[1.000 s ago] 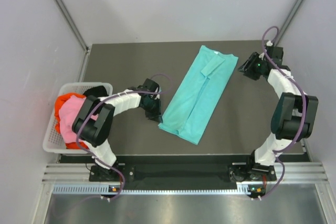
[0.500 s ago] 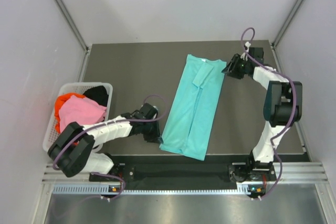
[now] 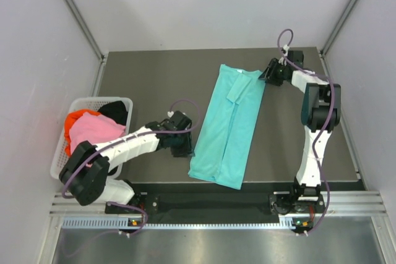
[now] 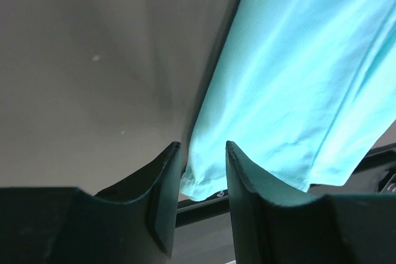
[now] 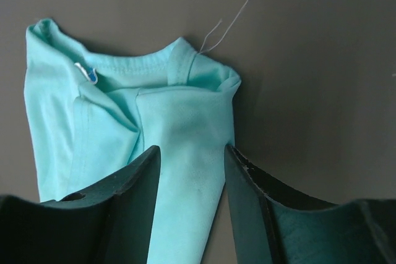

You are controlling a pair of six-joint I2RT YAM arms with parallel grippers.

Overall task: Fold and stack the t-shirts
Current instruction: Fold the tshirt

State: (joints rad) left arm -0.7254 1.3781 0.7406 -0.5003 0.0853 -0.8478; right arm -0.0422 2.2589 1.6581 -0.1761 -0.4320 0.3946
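Left gripper (image 3: 185,148) sits low at the near corner of the teal t-shirt (image 3: 229,127). Its jaws stand partly apart with nothing clamped. From the left wrist view, the hem corner of the shirt (image 4: 204,183) shows right in the gap between the fingers (image 4: 166,190), lying flat on the dark table (image 4: 93,78).

At the far end, the right gripper (image 3: 267,73) is at the collar side. It's parted about halfway too, and holds nothing. In its wrist view the folded cloth (image 5: 179,122) runs out ahead between the two fingers, with the neckline just beyond the tips. There's a small label (image 5: 86,73) inside the collar, off to the fingers' left. A loose thread (image 5: 226,29) trails from the neckline onto the table past it.

The shirt itself lies as a long narrow strip, stretched between the two grippers.

Well behind the left gripper, out past its elbow, sits the white basket (image 3: 59,156). It holds a pink t-shirt (image 3: 93,131), a red-orange t-shirt (image 3: 77,117) and a black t-shirt (image 3: 114,109), all bunched together.
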